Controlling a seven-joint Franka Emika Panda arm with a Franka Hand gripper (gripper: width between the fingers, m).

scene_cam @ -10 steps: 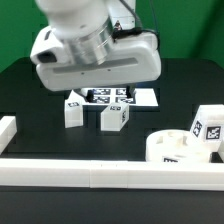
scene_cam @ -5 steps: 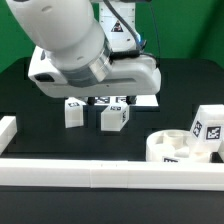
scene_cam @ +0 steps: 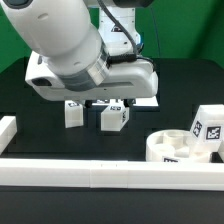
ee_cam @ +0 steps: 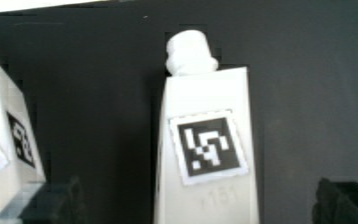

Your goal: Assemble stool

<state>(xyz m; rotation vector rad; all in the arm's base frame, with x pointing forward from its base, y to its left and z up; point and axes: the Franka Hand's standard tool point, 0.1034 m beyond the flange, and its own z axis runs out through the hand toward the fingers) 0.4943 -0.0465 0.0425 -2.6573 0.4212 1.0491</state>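
Two white tagged stool legs (scene_cam: 73, 111) (scene_cam: 115, 115) stand side by side on the black table, right under my hand (scene_cam: 95, 72). In the wrist view one leg (ee_cam: 208, 140), with a square tag and a round peg at its end, lies between my dark fingers (ee_cam: 51, 200); my gripper (ee_cam: 202, 205) is open, with a gap on each side of the leg. A second leg (ee_cam: 2, 125) shows at the edge. The round seat (scene_cam: 178, 148) sits at the exterior view's lower right, with another leg block (scene_cam: 208, 128) against it.
A long white rail (scene_cam: 110, 176) runs along the front, and a shorter rail (scene_cam: 7, 132) stands at the exterior view's left. The marker board (scene_cam: 146, 100) lies behind the legs, mostly hidden by my hand.
My hand has come down and shifted toward the exterior view's left, closer over the two legs. The legs, seat and rails have not moved.
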